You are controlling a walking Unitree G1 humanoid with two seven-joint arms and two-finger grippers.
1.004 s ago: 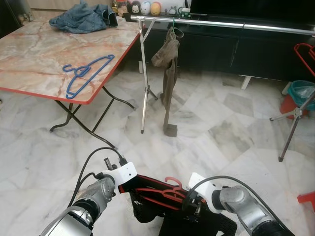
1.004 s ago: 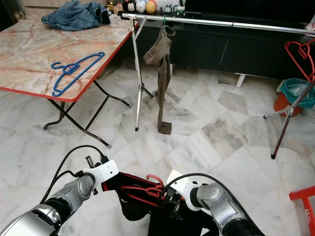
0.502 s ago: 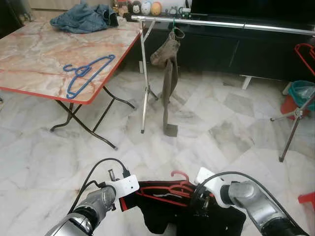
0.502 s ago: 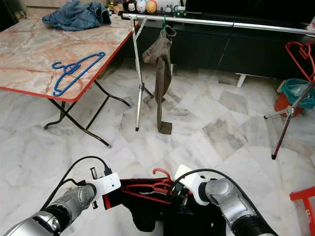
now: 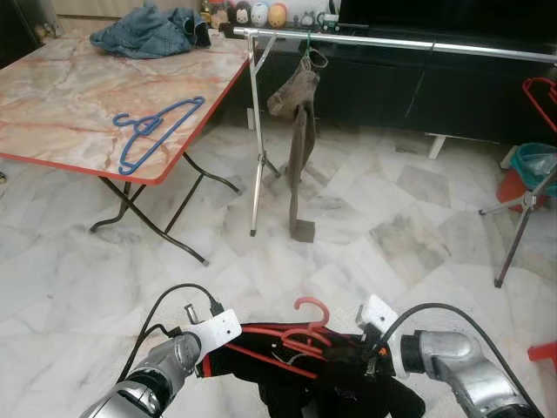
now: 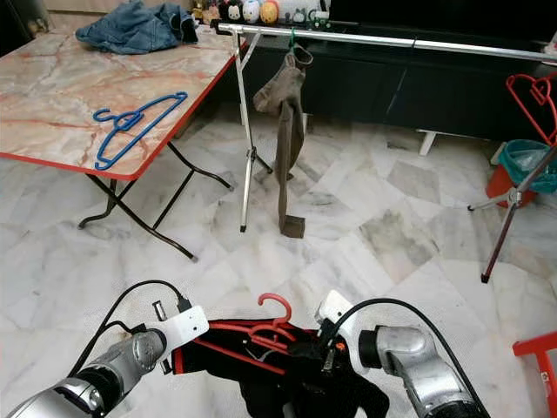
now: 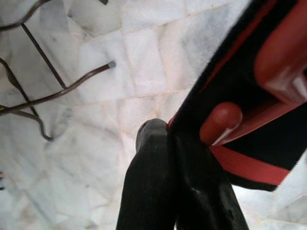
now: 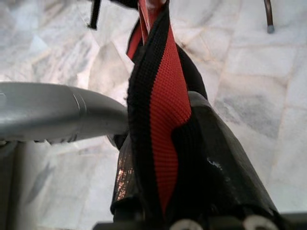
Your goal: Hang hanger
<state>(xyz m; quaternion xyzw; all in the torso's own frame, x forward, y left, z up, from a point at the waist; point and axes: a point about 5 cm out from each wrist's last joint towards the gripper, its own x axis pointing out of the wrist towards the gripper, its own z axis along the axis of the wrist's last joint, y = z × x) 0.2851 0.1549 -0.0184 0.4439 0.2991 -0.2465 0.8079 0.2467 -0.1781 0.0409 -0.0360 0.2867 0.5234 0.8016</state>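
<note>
A red hanger (image 5: 306, 324) carries a black garment with red bands (image 5: 287, 383), held low in front of me between both grippers. Its hook (image 6: 277, 303) stands upright above the fabric. My left gripper (image 5: 209, 359) is shut on the garment's left edge, beside the hanger's red end (image 7: 221, 120). On the right, my right gripper (image 5: 364, 355) is shut on the black and red band (image 8: 160, 105). A silver clothes rail (image 5: 392, 41) runs across the far side, with brown trousers (image 5: 298, 113) hanging from it on a green hanger.
A folding marble-top table (image 5: 61, 96) stands at the left, with a blue hanger (image 5: 157, 126) and denim clothes (image 5: 148, 35) on it. The rail's leg (image 5: 255, 148) stands by the table. A second stand (image 5: 522, 218), a red hanger and a teal bin (image 5: 533, 161) are at the right.
The two grippers have drawn apart, the right one moving to the right, so the garment is stretched wider. The hanger's hook now stands higher and more upright.
</note>
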